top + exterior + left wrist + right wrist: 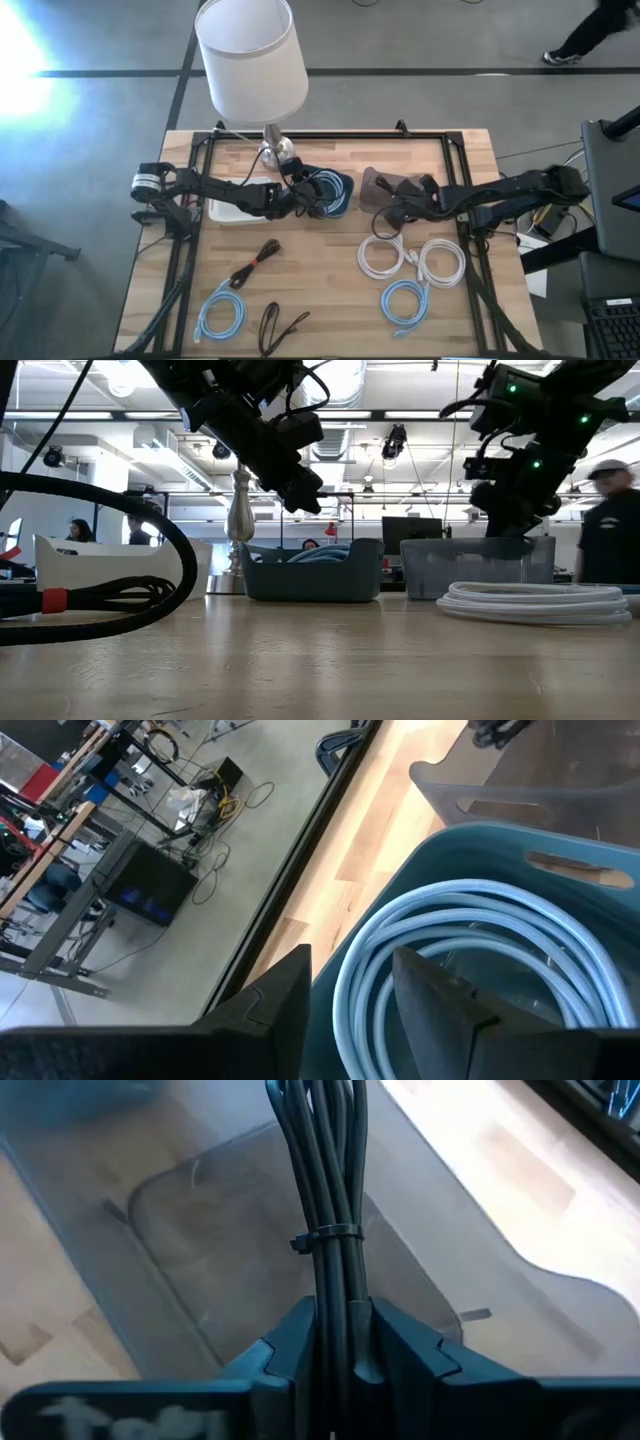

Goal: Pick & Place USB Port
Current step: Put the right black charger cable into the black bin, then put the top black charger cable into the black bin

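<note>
Dark cable bundle (325,1200), top cut off, clamped in right hand (335,1345).

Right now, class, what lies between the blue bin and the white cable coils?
In the high view, the grey bin lies between the blue bin and white cable coils.

Overhead, table-level, two close wrist views

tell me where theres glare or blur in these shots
High view: strong glare blows out the floor at the upper left, beside the lamp shade. Low view: the person at the right edge is motion-blurred. Right wrist view: the right gripper and its black cable bundle look soft.
</note>
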